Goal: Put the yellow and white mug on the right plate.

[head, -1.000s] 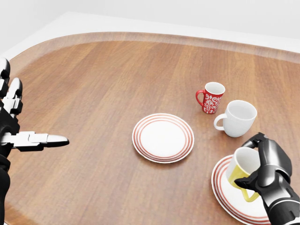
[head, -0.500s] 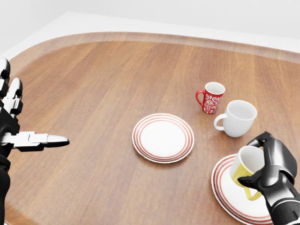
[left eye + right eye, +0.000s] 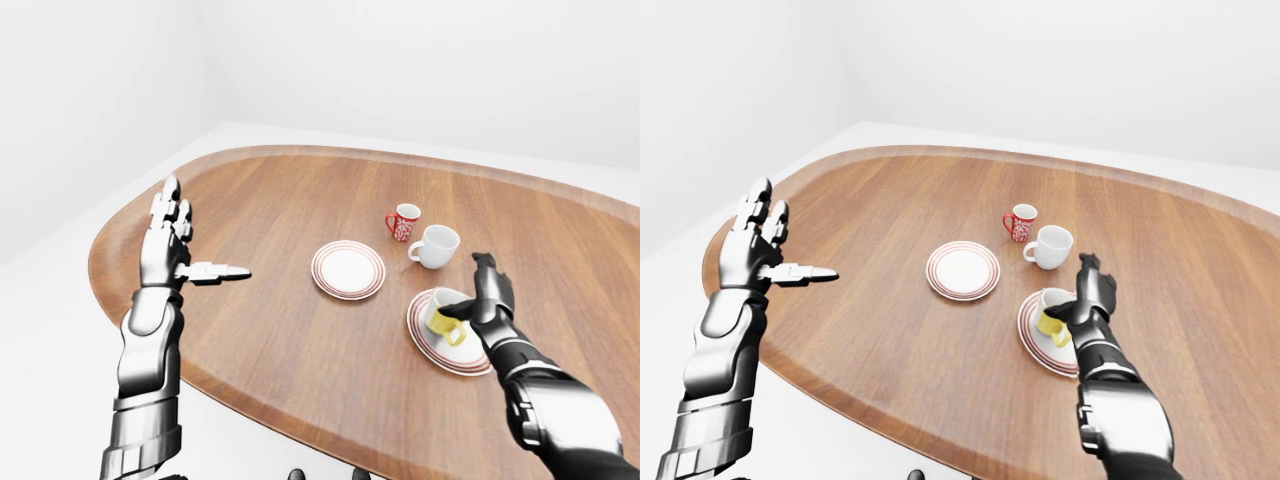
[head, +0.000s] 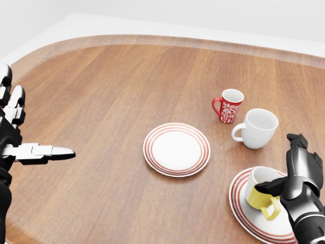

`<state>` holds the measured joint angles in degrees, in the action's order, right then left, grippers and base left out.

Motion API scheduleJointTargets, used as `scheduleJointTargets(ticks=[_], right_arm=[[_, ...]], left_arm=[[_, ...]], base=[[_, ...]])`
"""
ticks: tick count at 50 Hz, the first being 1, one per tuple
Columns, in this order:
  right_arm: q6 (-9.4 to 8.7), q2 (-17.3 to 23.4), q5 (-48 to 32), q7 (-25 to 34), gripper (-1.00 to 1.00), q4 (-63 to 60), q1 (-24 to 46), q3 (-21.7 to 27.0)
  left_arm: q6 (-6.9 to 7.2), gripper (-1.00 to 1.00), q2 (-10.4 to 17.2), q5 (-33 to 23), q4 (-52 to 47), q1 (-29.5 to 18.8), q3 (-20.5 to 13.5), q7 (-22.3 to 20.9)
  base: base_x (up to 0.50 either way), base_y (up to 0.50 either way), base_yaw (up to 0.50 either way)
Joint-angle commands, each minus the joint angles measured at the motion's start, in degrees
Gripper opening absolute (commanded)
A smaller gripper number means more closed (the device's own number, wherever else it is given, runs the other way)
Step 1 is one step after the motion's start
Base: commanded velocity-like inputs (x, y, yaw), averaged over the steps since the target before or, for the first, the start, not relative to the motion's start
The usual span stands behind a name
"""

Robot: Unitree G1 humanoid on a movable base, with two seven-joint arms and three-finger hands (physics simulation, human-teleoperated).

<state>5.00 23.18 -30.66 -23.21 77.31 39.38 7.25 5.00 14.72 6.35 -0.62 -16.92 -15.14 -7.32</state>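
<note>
The yellow and white mug sits on the right plate, upright or nearly so, handle pointing toward the bottom of the head view. Placement looks done; the step in hand is the release.

The right hand is just right of the mug, fingers together and pointing up, thumb reaching left across the top of the mug. Whether the thumb touches the mug can't be told. Nothing is gripped.

To finish clean, the hand should pull straight away to the right of the mug and up, thumb clear of the rim first, so the mug doesn't tip or slide. It sits roughly at the plate's centre; a sideways nudge is the main risk.

The left hand is well to the left of the mug, above the table, fingers wide, thumb out sideways, holding nothing. It can stay put.

Containers, relative to the mug:
- the white mug, just above it in the head view, off the plate, looks empty.
- the red patterned mug, above and left, beside the white one, inside white, contents not visible.
- the second plate, to the left, bare.
- the yellow and white mug itself shows a white interior, apparently empty.
</note>
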Motion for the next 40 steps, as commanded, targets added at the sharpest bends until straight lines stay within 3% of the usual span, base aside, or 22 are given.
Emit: scheduleJointTargets(ticks=[1, 40], right_arm=[[0.00, 0.05, -1.38, -0.35, 1.00, 0.30, -0.22, -0.57], [0.00, 0.71, 1.55, 0.96, 1.00, -0.81, 1.49, -0.28]], left_arm=[[0.00, 1.00, 0.01, 0.04, 0.56, -0.15, 0.01, -0.01], [0.00, 1.00, -0.22, -0.01, -0.71, 0.34, 0.09, 0.01]], base=[[0.00, 0.00, 0.00], [0.00, 0.00, 0.00]])
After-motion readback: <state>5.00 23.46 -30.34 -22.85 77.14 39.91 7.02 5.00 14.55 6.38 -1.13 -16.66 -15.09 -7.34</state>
